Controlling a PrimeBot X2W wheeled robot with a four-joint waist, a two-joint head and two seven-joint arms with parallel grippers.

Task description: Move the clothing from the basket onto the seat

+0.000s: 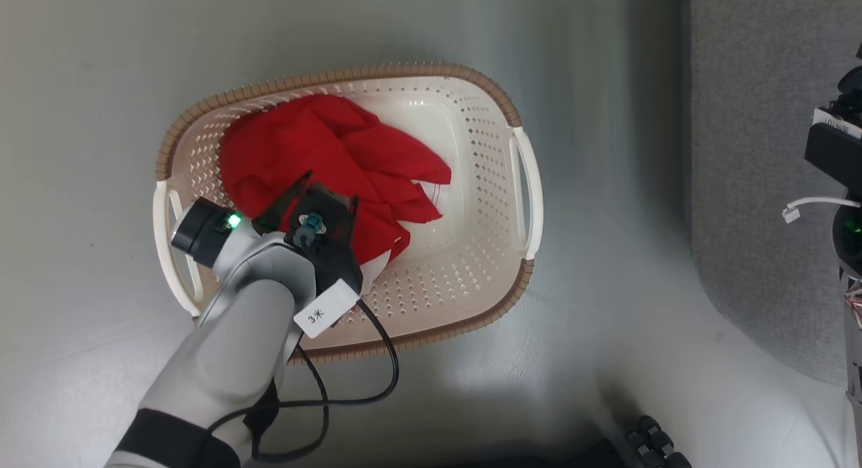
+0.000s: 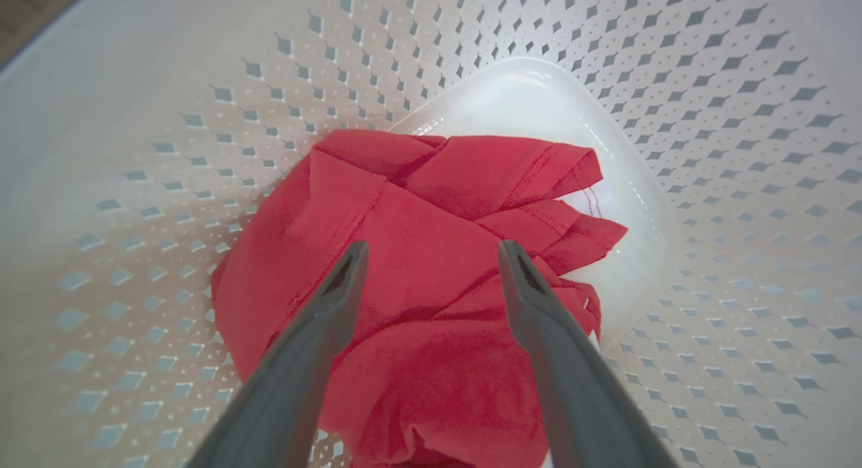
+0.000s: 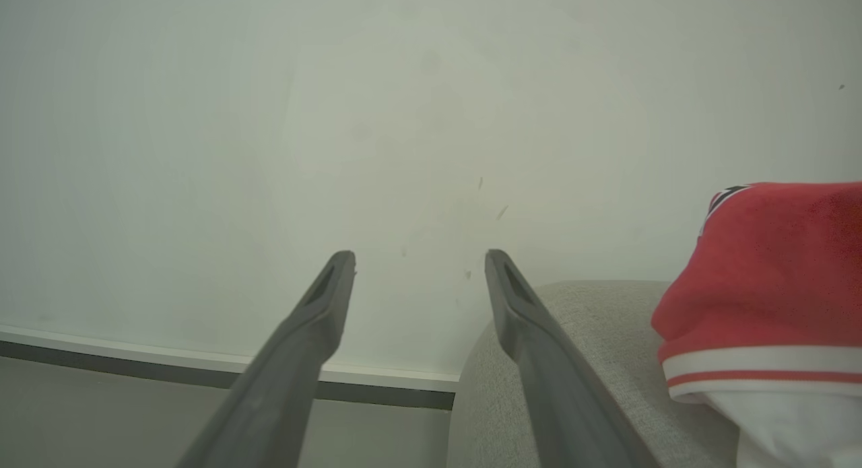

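One red garment (image 1: 337,151) lies crumpled in the left half of the cream basket (image 1: 471,118) on the floor. My left gripper (image 1: 330,188) reaches down into the basket and hangs open just above the cloth. In the left wrist view its tips (image 2: 431,249) straddle the garment's (image 2: 417,205) folds, holding nothing, with the perforated basket wall (image 2: 168,151) around them. A second red garment (image 3: 774,273) with white trim and white lining rests on the grey seat (image 3: 592,320). To its left my right gripper (image 3: 417,259) is open and empty, pointing at a wall. The seat (image 1: 761,151) stands right of the basket.
The basket sits on a pale glossy floor (image 1: 606,320). A black cable (image 1: 384,360) loops from my left wrist over the basket's near rim. My right arm's dark housing (image 1: 838,151) is at the right edge. A pale wall with a dark skirting strip (image 3: 168,370) stands beyond the seat.
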